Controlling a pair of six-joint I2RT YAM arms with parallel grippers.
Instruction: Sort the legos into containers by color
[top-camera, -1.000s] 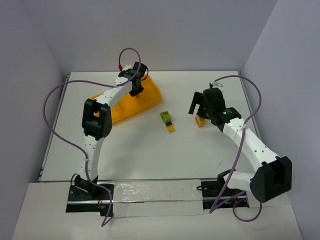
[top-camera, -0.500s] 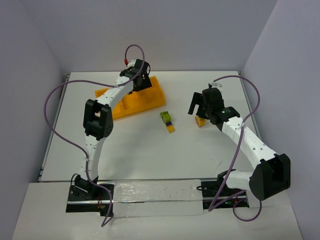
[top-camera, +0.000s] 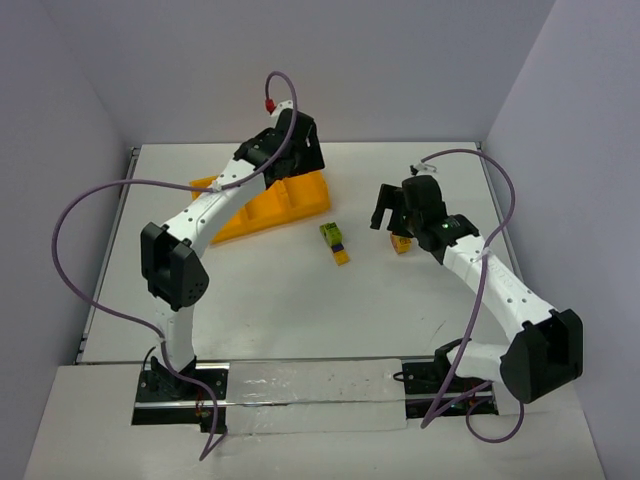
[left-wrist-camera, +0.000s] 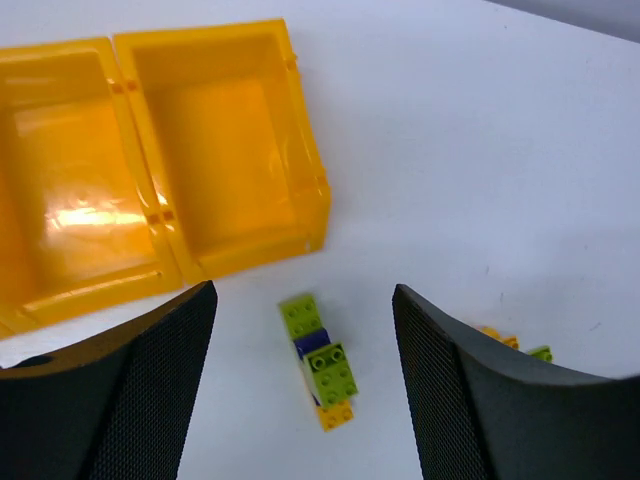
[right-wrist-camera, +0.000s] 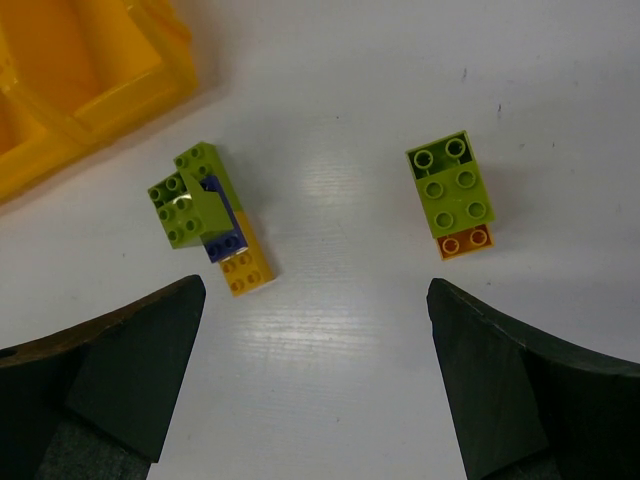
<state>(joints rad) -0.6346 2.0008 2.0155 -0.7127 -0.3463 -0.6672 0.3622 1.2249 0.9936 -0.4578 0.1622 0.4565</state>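
The orange-yellow tray (top-camera: 290, 200) lies at the back left, and the two compartments (left-wrist-camera: 225, 150) that show in the left wrist view hold nothing. My left gripper (top-camera: 303, 152) hangs open above the tray's right end, empty (left-wrist-camera: 302, 295). A stack of lime green, purple-blue and yellow legos (top-camera: 334, 242) (left-wrist-camera: 322, 360) (right-wrist-camera: 205, 215) lies mid-table. A lime green brick on an orange one (top-camera: 401, 243) (right-wrist-camera: 450, 195) lies to its right. My right gripper (top-camera: 393, 218) (right-wrist-camera: 315, 288) hovers open over the table between the two stacks, holding nothing.
White walls close in the table at the back and on both sides. Purple cables loop above each arm. The arm bases sit on a rail (top-camera: 310, 395) at the near edge.
My left gripper was shut at the tray's far edge; it has opened, let go and risen to the right. The right arm has barely moved.
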